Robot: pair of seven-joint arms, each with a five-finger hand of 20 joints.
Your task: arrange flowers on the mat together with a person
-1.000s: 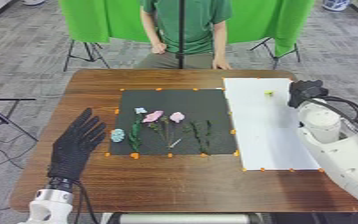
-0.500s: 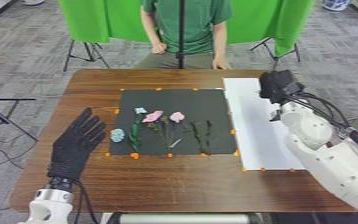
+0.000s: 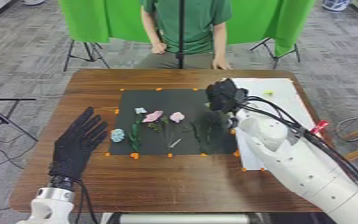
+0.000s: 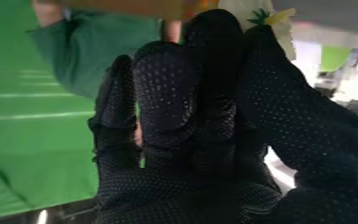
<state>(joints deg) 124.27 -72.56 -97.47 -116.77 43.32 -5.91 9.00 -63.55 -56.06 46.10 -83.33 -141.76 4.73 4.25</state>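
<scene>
softly glossy wooden table (image 3: 175, 182), matt dark mat (image 3: 171, 97), creased green cloth backdrop (image 3: 84, 22)

brown wooden table (image 3: 158, 187), dark mat (image 3: 177, 97), white sheet (image 3: 286, 89) beside it (orange bits (image 3: 135, 155) along edges)

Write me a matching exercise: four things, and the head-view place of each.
1. pale blue flower
2. small yellow-green flower
3. robot's black-gloved left hand
4. robot's black-gloved right hand

A. on the white sheet
B. off the black mat, to its left
C. where mat and sheet meet
D. on the mat, by its left edge

Pairs: 1-D, 2-A, 3-B, 4-C
</scene>
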